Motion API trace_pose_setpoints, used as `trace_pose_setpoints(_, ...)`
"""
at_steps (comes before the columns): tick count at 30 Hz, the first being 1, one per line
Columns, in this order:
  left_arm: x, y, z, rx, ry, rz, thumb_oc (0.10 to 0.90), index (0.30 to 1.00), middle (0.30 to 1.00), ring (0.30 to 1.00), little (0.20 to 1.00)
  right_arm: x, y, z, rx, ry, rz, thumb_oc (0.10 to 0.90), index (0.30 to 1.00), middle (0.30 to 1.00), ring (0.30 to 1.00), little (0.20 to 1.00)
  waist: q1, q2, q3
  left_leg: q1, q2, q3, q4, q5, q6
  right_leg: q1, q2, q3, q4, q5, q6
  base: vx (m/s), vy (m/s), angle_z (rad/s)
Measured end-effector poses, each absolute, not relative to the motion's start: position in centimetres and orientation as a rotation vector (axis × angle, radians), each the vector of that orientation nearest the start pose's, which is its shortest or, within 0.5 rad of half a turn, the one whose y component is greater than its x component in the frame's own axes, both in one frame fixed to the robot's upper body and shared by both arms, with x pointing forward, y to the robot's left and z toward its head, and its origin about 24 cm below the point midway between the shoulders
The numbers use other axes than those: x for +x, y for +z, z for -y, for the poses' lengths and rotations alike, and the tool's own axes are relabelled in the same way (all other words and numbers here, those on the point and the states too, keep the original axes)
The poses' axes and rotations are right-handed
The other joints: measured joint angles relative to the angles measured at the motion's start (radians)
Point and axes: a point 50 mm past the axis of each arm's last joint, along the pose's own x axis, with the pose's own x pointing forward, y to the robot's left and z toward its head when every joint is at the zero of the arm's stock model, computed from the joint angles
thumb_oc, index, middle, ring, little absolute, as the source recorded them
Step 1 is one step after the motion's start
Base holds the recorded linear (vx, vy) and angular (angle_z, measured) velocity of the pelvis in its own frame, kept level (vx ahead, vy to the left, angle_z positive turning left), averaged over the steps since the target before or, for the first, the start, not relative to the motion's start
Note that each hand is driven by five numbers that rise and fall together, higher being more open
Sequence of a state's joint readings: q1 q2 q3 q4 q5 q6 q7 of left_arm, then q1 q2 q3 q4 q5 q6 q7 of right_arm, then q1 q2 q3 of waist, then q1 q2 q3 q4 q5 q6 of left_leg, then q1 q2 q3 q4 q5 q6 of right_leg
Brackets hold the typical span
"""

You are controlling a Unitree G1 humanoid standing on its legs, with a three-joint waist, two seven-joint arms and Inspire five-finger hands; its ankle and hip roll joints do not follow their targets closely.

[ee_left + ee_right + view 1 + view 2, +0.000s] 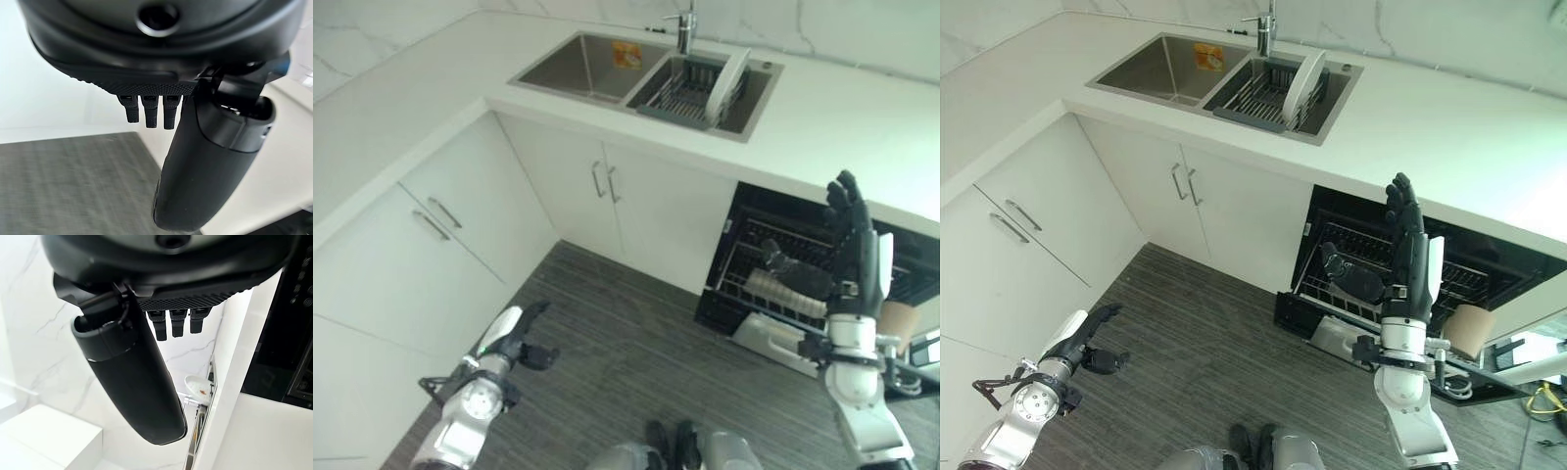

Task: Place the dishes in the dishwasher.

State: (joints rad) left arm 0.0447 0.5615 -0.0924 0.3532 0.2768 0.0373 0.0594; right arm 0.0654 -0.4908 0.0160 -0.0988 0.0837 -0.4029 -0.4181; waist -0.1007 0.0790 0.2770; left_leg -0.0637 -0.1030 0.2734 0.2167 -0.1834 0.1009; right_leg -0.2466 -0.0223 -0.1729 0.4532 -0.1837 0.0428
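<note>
A white plate (pixel 726 83) stands on edge in the dark dish rack (pixel 680 93) in the sink's right basin. Under the counter at the right the dishwasher is open, and its wire rack (pixel 773 279) is pulled out. My right hand (pixel 850 230) is raised in front of that rack, open, with straight fingers (pixel 177 323) holding nothing. My left hand (pixel 524 338) hangs low over the floor by the corner cabinets, open and empty.
The left basin (pixel 578 64) holds a small orange item (pixel 627 54), with the faucet (pixel 686 29) behind. White cabinet doors with handles (pixel 602 181) run below the counter. The lowered dishwasher door (pixel 1342 338) juts over the striped floor. A tan cylinder (pixel 1469 328) sits beside my right wrist.
</note>
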Motion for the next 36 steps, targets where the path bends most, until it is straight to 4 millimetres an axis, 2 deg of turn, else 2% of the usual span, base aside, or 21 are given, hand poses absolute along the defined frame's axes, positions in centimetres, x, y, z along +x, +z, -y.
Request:
trace_pose_setpoints(1, 22.0, -1.8, -29.0, 0.874, 0.029, -0.468, 0.800, 0.900, 0.900, 0.900, 0.900, 22.4, 11.1, 23.7, -0.298, -0.292, 0.497, 0.800, 0.900, 0.900, 0.900, 0.900, -0.028, -0.014, 0.004, -0.007, 0.026, -0.016, 0.092, -0.040, 0.016, -0.049, -0.023, 0.042, 0.083, -0.010, 0.055, 0.21, -0.028, 0.49)
trace_pose_setpoints(2, 21.6, -2.6, -29.3, 0.866, 0.039, -0.518, 0.800, 0.900, 0.900, 0.900, 0.900, 22.2, 10.7, 24.1, -0.292, -0.304, 0.478, 0.800, 0.900, 0.900, 0.900, 0.900, -0.043, -0.034, 0.010, 0.007, -0.013, -0.019, 0.098, -0.049, 0.029, -0.077, -0.048, 0.075, 0.100, -0.001, 0.050, 0.25, -0.046, 0.44)
trace_pose_setpoints(6, 21.0, -4.5, -28.0, 0.875, -0.063, -0.586, 0.800, 0.900, 0.900, 0.900, 0.900, 21.8, 10.4, 25.7, -0.253, -0.383, 0.455, 0.800, 0.900, 0.900, 0.900, 0.900, -0.087, 0.002, 0.006, 0.067, -0.031, -0.058, -0.001, -0.019, 0.034, -0.045, 0.037, 0.004, -0.040, 0.054, -0.050, 0.24, -0.053, 0.27)
trace_pose_setpoints(8, 21.3, -5.5, -26.0, 0.866, -0.147, -0.598, 0.800, 0.900, 0.900, 0.900, 0.900, 21.8, 10.3, 25.8, -0.241, -0.391, 0.451, 0.800, 0.900, 0.900, 0.900, 0.900, -0.109, 0.021, 0.002, 0.102, -0.036, -0.085, -0.021, -0.004, -0.027, 0.022, 0.072, 0.016, -0.144, 0.115, -0.157, 0.21, -0.075, 0.32)
trace_pose_setpoints(9, 21.6, -5.8, -24.9, 0.853, -0.185, -0.593, 0.800, 0.900, 0.900, 0.900, 0.900, 21.9, 10.4, 25.8, -0.240, -0.387, 0.456, 0.800, 0.900, 0.900, 0.900, 0.900, -0.094, -0.013, 0.007, 0.093, -0.063, -0.082, 0.040, 0.022, -0.105, 0.057, 0.011, 0.025, -0.173, 0.138, -0.150, 0.22, -0.109, 0.09)
trace_pose_setpoints(10, 21.9, -6.0, -24.2, 0.838, -0.201, -0.586, 0.800, 0.900, 0.900, 0.900, 0.900, 22.0, 10.4, 25.7, -0.236, -0.387, 0.456, 0.800, 0.900, 0.900, 0.900, 0.900, -0.087, -0.031, 0.011, 0.069, -0.061, -0.061, 0.112, 0.003, -0.099, 0.076, -0.014, 0.034, -0.174, 0.140, -0.150, 0.25, -0.124, 0.21)
trace_pose_setpoints(11, 22.0, -6.1, -23.3, 0.833, -0.239, -0.579, 0.800, 0.900, 0.900, 0.900, 0.900, 22.0, 10.1, 25.5, -0.228, -0.385, 0.448, 0.800, 0.900, 0.900, 0.900, 0.900, -0.086, -0.049, 0.004, 0.079, 0.020, -0.016, 0.188, -0.045, -0.100, 0.089, -0.037, 0.023, -0.141, 0.119, -0.153, 0.22, -0.093, 0.16)
trace_pose_setpoints(12, 21.9, -6.5, -22.5, 0.822, -0.263, -0.579, 0.800, 0.900, 0.900, 0.900, 0.900, 22.2, 10.7, 25.4, -0.247, -0.363, 0.468, 0.800, 0.900, 0.900, 0.900, 0.900, -0.076, -0.050, -0.004, 0.111, 0.048, -0.064, 0.148, -0.010, -0.200, 0.039, -0.044, -0.011, -0.003, 0.043, -0.121, 0.24, -0.086, -0.06)
trace_pose_setpoints(13, 21.7, -6.7, -22.1, 0.811, -0.270, -0.584, 0.800, 0.900, 0.900, 0.900, 0.900, 22.6, 11.3, 25.3, -0.265, -0.345, 0.491, 0.800, 0.900, 0.900, 0.900, 0.900, -0.060, -0.040, -0.008, 0.120, 0.030, -0.084, 0.133, -0.021, -0.204, 0.005, -0.039, -0.031, 0.070, 0.013, -0.118, 0.25, -0.063, -0.16)
trace_pose_setpoints(14, 21.3, -7.4, -22.1, 0.818, -0.293, -0.617, 0.800, 0.900, 0.900, 0.900, 0.900, 23.1, 12.0, 24.6, -0.245, -0.321, 0.542, 0.800, 0.900, 0.900, 0.900, 0.900, -0.069, -0.090, -0.018, 0.093, -0.001, -0.045, 0.245, -0.032, -0.235, 0.021, -0.022, -0.032, -0.010, -0.005, -0.164, 0.27, -0.034, -0.02)
trace_pose_setpoints(16, 20.1, -8.9, -21.3, 0.769, -0.292, -0.680, 0.800, 0.900, 0.900, 0.900, 0.900, 23.7, 11.3, 24.9, -0.256, -0.337, 0.507, 0.800, 0.900, 0.900, 0.900, 0.900, -0.033, -0.074, -0.011, -0.140, 0.047, -0.089, 0.620, 0.013, -0.148, 0.083, 0.032, 0.077, -0.076, 0.037, -0.195, 0.36, 0.126, -0.51)
trace_pose_setpoints(17, 19.2, -9.4, -21.5, 0.764, -0.293, -0.710, 0.800, 0.900, 0.900, 0.900, 0.900, 23.7, 10.9, 24.9, -0.250, -0.341, 0.492, 0.800, 0.900, 0.900, 0.900, 0.900, -0.013, -0.073, -0.011, -0.226, 0.069, -0.112, 0.623, 0.008, -0.135, 0.100, 0.053, 0.107, -0.106, 0.041, -0.187, 0.48, 0.314, -1.15)
trace_pose_setpoints(19, 17.2, -10.7, -21.9, 0.746, -0.283, -0.785, 0.800, 0.900, 0.900, 0.900, 0.900, 23.9, 10.4, 24.3, -0.220, -0.338, 0.473, 0.800, 0.900, 0.900, 0.900, 0.900, 0.001, -0.079, -0.008, -0.266, 0.088, -0.134, 0.302, 0.017, -0.103, 0.123, 0.075, 0.187, -0.134, 0.061, -0.178, 0.34, 0.225, -1.19)
trace_pose_setpoints(21, 15.8, -11.6, -22.3, 0.750, -0.256, -0.828, 0.800, 0.900, 0.900, 0.900, 0.900, 24.5, 10.5, 23.4, -0.243, -0.275, 0.461, 0.800, 0.900, 0.900, 0.900, 0.900, 0.024, -0.064, 0.010, -0.267, 0.042, -0.306, -0.078, 0.109, -0.124, 0.166, 0.114, 0.337, -0.180, 0.070, -0.152, 0.26, 0.171, -2.13)
trace_pose_setpoints(22, 15.0, -11.9, -22.7, 0.740, -0.237, -0.861, 0.800, 0.900, 0.900, 0.900, 0.900, 24.4, 10.4, 23.9, -0.271, -0.276, 0.447, 0.800, 0.900, 0.900, 0.900, 0.900, 0.017, -0.041, 0.029, -0.304, 0.034, -0.289, 0.008, 0.135, -0.115, 0.205, 0.125, 0.350, -0.176, 0.042, -0.170, 0.34, 0.265, -2.33)
trace_pose_setpoints(24, 14.1, -12.5, -23.6, 0.745, -0.224, -0.898, 0.800, 0.900, 0.900, 0.900, 0.900, 24.2, 10.8, 24.4, -0.259, -0.296, 0.455, 0.800, 0.900, 0.900, 0.900, 0.900, -0.009, -0.018, 0.013, -0.269, 0.028, -0.223, 0.136, 0.118, -0.075, 0.206, 0.113, 0.340, -0.169, 0.000, -0.138, 0.24, 0.169, -1.38)
trace_pose_setpoints(25, 13.9, -12.6, -23.6, 0.749, -0.222, -0.900, 0.800, 0.900, 0.900, 0.900, 0.900, 24.0, 10.8, 24.6, -0.257, -0.300, 0.453, 0.800, 0.900, 0.900, 0.900, 0.900, -0.021, -0.005, 0.007, -0.209, 0.044, -0.235, 0.119, 0.132, -0.071, 0.205, 0.128, 0.333, -0.143, -0.025, -0.111, 0.08, 0.060, -0.35)
trace_pose_setpoints(27, 15.2, -12.2, -23.5, 0.769, -0.224, -0.860, 0.800, 0.900, 0.900, 0.900, 0.900, 23.3, 10.2, 24.9, -0.232, -0.326, 0.424, 0.800, 0.900, 0.900, 0.900, 0.900, -0.040, -0.034, 0.014, -0.129, 0.007, -0.268, 0.000, 0.178, -0.006, 0.146, 0.087, 0.282, -0.042, -0.111, -0.053, 0.04, 0.072, -0.14)
trace_pose_setpoints(29, 16.4, -11.9, -22.6, 0.779, -0.259, -0.812, 0.800, 0.900, 0.900, 0.900, 0.900, 23.3, 10.3, 24.3, -0.235, -0.283, 0.428, 0.800, 0.900, 0.900, 0.900, 0.900, -0.035, -0.021, 0.023, -0.106, -0.003, -0.252, -0.026, 0.178, -0.004, 0.093, 0.068, 0.254, -0.008, -0.122, -0.045, 0.00, 0.073, -0.19)
trace_pose_setpoints(32, 17.8, -11.2, -22.4, 0.801, -0.253, -0.752, 0.800, 0.900, 0.900, 0.900, 0.900, 23.4, 10.2, 23.9, -0.235, -0.254, 0.425, 0.800, 0.900, 0.900, 0.900, 0.900, -0.034, -0.007, 0.031, -0.085, -0.012, -0.247, -0.057, 0.175, -0.003, 0.037, 0.059, 0.235, -0.044, -0.077, -0.044, 0.01, 0.031, 0.07)
trace_pose_setpoints(36, 15.5, -12.2, -22.4, 0.797, -0.272, -0.814, 0.800, 0.900, 0.900, 0.900, 0.900, 23.8, 10.4, 23.8, -0.239, -0.258, 0.435, 0.800, 0.900, 0.900, 0.900, 0.900, -0.033, -0.013, 0.035, -0.072, -0.005, -0.212, -0.064, 0.156, 0.006, 0.052, 0.028, 0.186, -0.124, 0.026, -0.033, 0.03, 0.018, -0.29)
